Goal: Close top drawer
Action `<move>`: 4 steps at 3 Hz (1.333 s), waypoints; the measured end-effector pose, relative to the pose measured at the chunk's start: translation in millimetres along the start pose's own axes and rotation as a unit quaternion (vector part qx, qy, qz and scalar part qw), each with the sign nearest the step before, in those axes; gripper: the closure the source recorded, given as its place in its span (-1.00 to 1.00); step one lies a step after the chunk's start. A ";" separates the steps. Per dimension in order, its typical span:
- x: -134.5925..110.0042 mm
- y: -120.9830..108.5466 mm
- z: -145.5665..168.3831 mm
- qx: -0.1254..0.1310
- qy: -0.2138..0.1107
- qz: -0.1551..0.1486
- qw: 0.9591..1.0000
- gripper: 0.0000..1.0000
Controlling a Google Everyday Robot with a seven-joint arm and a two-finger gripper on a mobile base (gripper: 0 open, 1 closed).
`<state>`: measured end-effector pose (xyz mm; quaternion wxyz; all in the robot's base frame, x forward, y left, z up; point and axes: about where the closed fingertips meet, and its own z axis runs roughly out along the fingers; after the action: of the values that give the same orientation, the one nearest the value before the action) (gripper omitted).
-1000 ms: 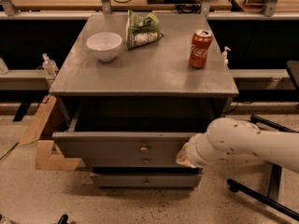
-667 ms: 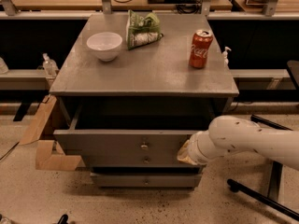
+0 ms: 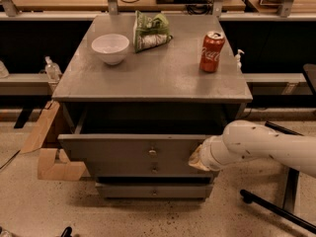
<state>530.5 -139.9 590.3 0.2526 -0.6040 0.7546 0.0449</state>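
The top drawer (image 3: 123,149) of the grey cabinet is pulled out toward me, its flat grey front showing a small round knob (image 3: 152,152) at centre. The dark inside of the drawer is open to view behind the front. My white arm reaches in from the right, and my gripper (image 3: 196,158) sits at the right end of the drawer front, against it. The gripper itself is in view. Below are two lower drawer fronts (image 3: 154,169), the lowest also standing out a little.
On the cabinet top (image 3: 163,78) stand a white bowl (image 3: 110,48), a green snack bag (image 3: 149,30) and a red soda can (image 3: 212,52). A cardboard piece (image 3: 47,142) leans at the cabinet's left. A black stand leg (image 3: 276,209) lies on the floor at right.
The arm has stayed at the right end of the drawer front. The drawer front looks a little further in than before.
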 end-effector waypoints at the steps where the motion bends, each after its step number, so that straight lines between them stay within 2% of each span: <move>1: -3.2 -7.3 4.5 0.005 -0.005 0.005 1.000 1.00; 2: -3.4 -5.9 4.5 0.004 -0.005 0.004 1.000 0.64; 4: -4.7 -4.8 5.5 0.002 -0.005 0.003 1.000 -0.28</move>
<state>537.5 -134.9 588.7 0.2574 -0.6014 0.7549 0.0471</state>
